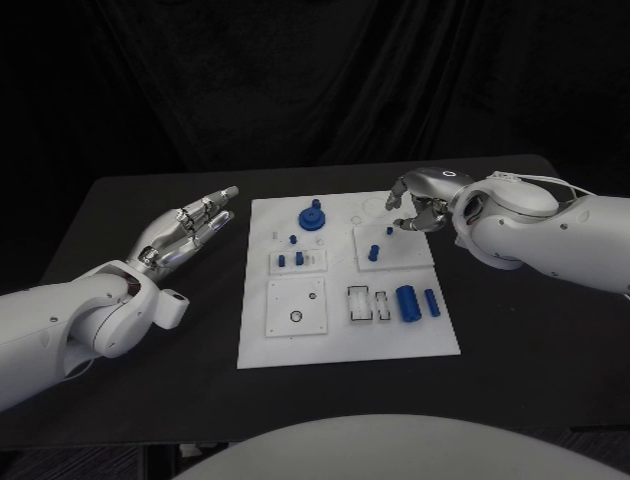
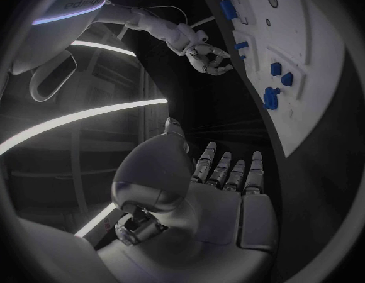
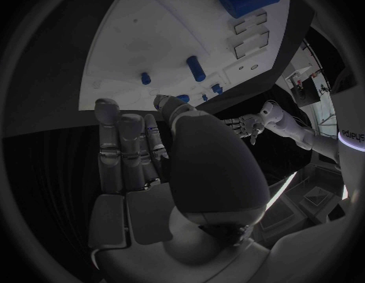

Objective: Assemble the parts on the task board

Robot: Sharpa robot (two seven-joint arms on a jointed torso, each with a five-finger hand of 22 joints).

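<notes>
The white task board [image 1: 344, 330] lies in the middle of the black table. On it stand a low, round blue knob [image 1: 312, 217], small blue pegs [image 1: 289, 260] and two blue cylinders [image 1: 419, 302] beside empty slots. My left hand [image 1: 197, 226] hovers just left of the board's far corner, open, fingers stretched out and holding nothing. My right hand [image 1: 419, 207] hangs over the board's far right part, near a blue peg [image 1: 390, 232], fingers loosely bent with nothing between them. The left wrist view shows the right hand [image 2: 207, 58] beside the board [image 2: 308, 75]. The right wrist view shows pegs [image 3: 196, 68] beyond my fingers [image 3: 123, 144].
A raised white square plate [image 1: 298, 303] with a small hole sits on the board's near left. Black table [image 1: 517, 340] surrounds the board on all sides, with a dark curtain behind it.
</notes>
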